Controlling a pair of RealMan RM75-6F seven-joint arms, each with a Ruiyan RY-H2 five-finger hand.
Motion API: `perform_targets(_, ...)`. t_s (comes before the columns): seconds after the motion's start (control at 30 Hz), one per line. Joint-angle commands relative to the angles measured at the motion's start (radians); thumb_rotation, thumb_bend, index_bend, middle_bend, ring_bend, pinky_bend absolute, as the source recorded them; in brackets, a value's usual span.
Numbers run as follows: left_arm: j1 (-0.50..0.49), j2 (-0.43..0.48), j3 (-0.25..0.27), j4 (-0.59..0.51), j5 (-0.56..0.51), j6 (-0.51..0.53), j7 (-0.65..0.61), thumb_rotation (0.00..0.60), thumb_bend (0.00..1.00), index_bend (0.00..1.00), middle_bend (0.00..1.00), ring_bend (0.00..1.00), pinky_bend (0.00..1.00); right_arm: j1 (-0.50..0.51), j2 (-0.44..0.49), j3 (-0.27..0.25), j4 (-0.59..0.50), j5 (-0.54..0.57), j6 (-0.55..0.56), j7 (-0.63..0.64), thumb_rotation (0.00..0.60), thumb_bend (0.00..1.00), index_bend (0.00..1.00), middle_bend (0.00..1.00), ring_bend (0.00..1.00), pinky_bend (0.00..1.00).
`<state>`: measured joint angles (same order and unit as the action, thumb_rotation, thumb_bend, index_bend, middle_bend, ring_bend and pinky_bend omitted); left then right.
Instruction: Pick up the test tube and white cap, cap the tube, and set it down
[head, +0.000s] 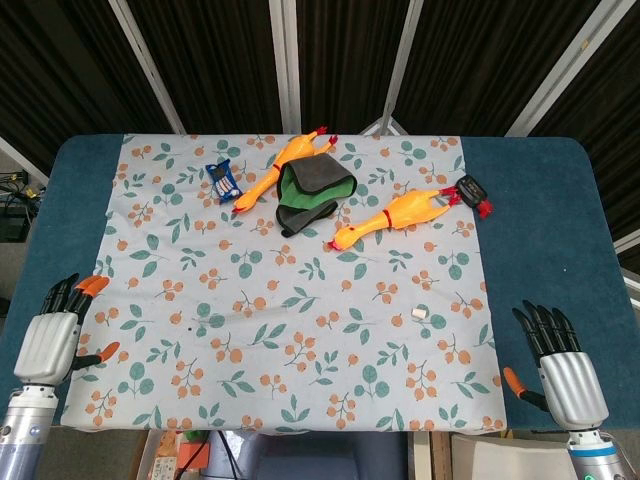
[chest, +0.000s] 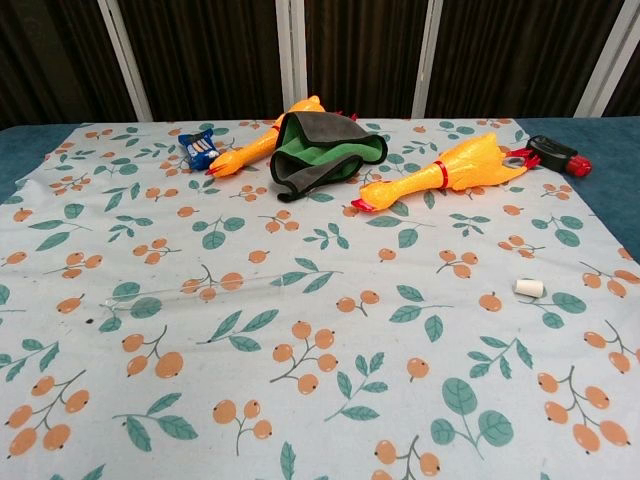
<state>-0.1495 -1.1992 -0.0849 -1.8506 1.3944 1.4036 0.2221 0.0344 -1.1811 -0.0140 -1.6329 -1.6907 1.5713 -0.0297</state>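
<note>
Right hand idle, left hand moving, both at the near tabletop (head: 545, 200) edge, nothing held. Left hand (head: 48, 340) off the near-left corner of the cloth (head: 200, 380), fingers (head: 70, 290) spread and extended, orange-tipped. Right hand (head: 565, 375) off the cloth's near-right corner, over the blue tabletop, fingers (head: 540, 325) spread wide too. Neither hand shows in the chest view.

Tube (chest: 185, 290): clear, hard to see, lying flat on the cloth left of centre, long axis roughly left-right; best seen in the chest view, barely visible in the head view (head: 225, 317). Cap (head: 420, 314) (chest: 529, 288): small white cylinder on its side, on the cloth well to the right of the tube, nearer the right hand. Tube and cap well apart, neither touched.

Far side of the cloth: green-grey rag (head: 312, 192) bunched near the middle, one rubber chicken (head: 280, 170) touching its left side, second chicken (head: 395, 217) right of the rag. Blue packet (head: 224, 182) left of the first chicken. Black-red tool (head: 473, 193) at the second chicken's far end, on the cloth's right edge.
</note>
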Motion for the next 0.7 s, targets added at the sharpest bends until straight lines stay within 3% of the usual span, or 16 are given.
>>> perform_targets(0.03,-0.061,-0.052,-0.05,-0.039,-0.094,-0.061,0.105,0.6,0.27,0.27,0.26,0.0,0.0,0.0,0.0,0.0,-0.003,0.002,-0.001,0.002,0.6,0.36,0.0,0.0,0.0,0.0)
perform_targets(0.37,-0.205,-0.235,-0.128,0.01,-0.282,-0.12,0.369,0.6,0.38,0.38,0.37,0.0,0.0,0.0,0.004,0.001,-0.007,0.008,-0.003,0.017,0.6,0.36,0.0,0.0,0.0,0.0)
perform_targets(0.7,-0.308,-0.466,-0.147,0.127,-0.426,-0.112,0.513,0.6,0.44,0.44,0.4,0.01,0.0,0.002,0.009,0.003,-0.007,0.013,-0.005,0.042,0.6,0.36,0.0,0.0,0.0,0.0)
